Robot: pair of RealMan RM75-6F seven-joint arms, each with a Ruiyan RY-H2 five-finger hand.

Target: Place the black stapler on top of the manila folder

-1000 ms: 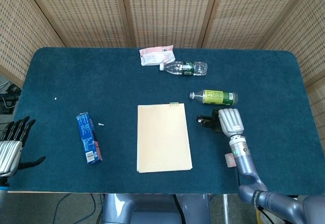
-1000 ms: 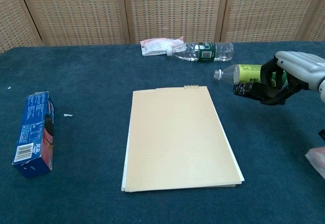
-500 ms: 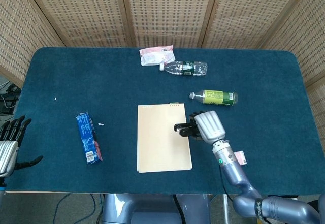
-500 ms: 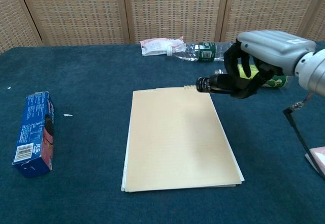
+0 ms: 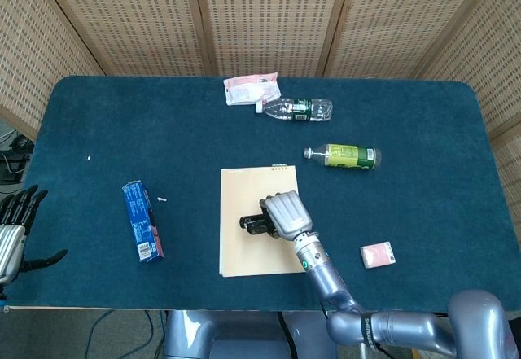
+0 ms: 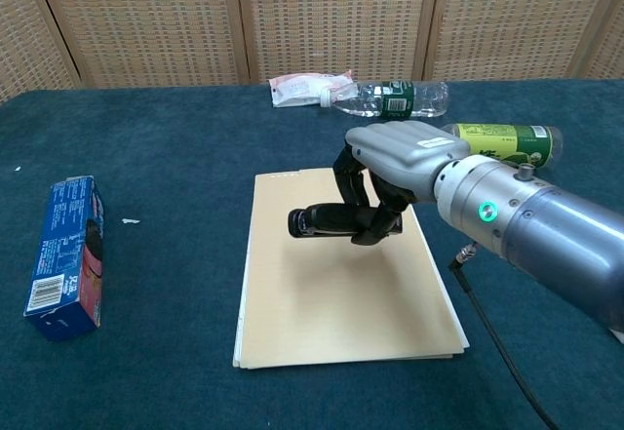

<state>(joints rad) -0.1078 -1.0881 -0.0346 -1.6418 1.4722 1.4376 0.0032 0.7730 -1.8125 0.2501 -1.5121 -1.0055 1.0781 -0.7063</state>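
Note:
My right hand (image 5: 282, 213) (image 6: 388, 162) grips the black stapler (image 5: 253, 224) (image 6: 331, 221), which lies level and points left. Both hover over the middle of the manila folder (image 5: 244, 249) (image 6: 336, 303), and a faint shadow on the folder below suggests the stapler is held a little above it. The folder lies flat at the table's centre, its long side running toward me. My left hand (image 5: 15, 233) waits at the table's near left corner, open with fingers spread, holding nothing; only the head view shows it.
A blue snack box (image 5: 142, 231) (image 6: 63, 254) lies left of the folder. Behind it are a green bottle (image 5: 343, 156) (image 6: 502, 143), a clear bottle (image 5: 296, 108) (image 6: 390, 98) and a pink-white packet (image 5: 251, 89) (image 6: 307, 88). A small pink item (image 5: 378, 254) sits to the right.
My right hand has carried the stapler leftward, from beside the green bottle, past the folder's right edge, to over the folder's middle. The left hand has barely moved.

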